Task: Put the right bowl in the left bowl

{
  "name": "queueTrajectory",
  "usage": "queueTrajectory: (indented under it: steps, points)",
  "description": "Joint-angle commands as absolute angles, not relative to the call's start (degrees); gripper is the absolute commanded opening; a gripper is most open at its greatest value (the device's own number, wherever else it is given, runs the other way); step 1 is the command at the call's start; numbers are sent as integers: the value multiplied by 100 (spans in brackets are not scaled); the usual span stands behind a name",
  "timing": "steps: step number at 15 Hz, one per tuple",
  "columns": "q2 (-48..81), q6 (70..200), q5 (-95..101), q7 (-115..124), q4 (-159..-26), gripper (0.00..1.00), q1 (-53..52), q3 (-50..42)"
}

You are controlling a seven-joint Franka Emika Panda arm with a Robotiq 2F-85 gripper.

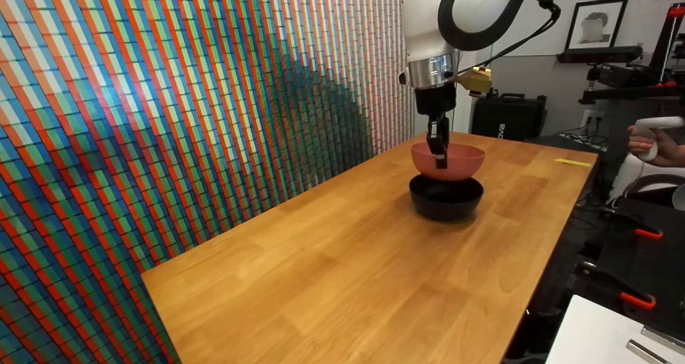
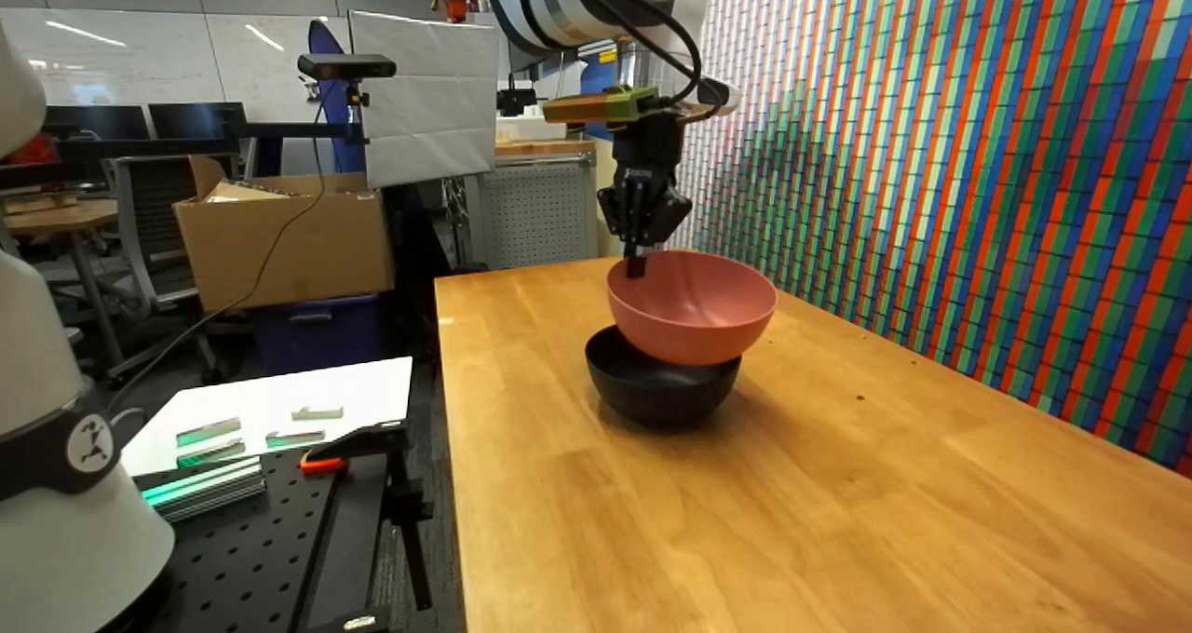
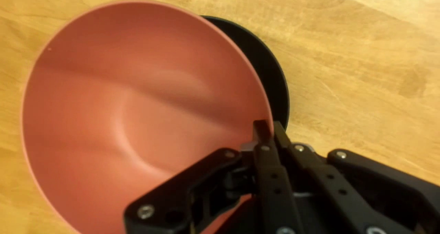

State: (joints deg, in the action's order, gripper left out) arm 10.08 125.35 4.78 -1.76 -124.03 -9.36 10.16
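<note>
Nearest the camera in the wrist view, the black gripper [image 3: 272, 130] pinches the rim of the red bowl [image 3: 144, 117], one fingertip [image 3: 261, 130] inside the wall and the other outside. That bowl, the right bowl of the task, is held at this one spot on its edge, mouth up, with nearly all of it lying to the left of the fingertips there. Lower down is the black bowl [image 3: 266, 68], the left bowl of the task; the wrist view shows only a dark crescent of it, past the red rim on the gripper's side. Both exterior views show it upright on a wooden surface [image 1: 321, 278]. In an exterior view, the red bowl [image 2: 698, 326] overlaps the upper part of the black bowl [image 2: 656, 396]; whether the two touch cannot be told.

Both bowls are round, so no long axis needs lining up; what matters is centre over centre. The red bowl appears off-centre, leaning out away from the gripper, so the coming move probably calls for a slight shift back toward the gripper's side, then lowering and release. Let go too soon, it might catch on the black rim and tip.
</note>
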Motion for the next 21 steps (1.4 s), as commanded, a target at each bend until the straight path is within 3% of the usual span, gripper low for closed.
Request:
queueTrajectory:
  steps: [1, 15, 16, 17, 21]
  points:
    - [1190, 12270, 362, -274, -12305, 2, -1020, 1067]
    - [1838, 13013, 1790, 781, -12443, 3, -1564, 896]
    - [1839, 13038, 1842, 807, -12461, 29, -1570, 895]
    - [1822, 13032, 1803, 789, -12488, 30, -1552, 918]
    - [1628, 12851, 1199, 289, -12608, 60, -1284, 1034]
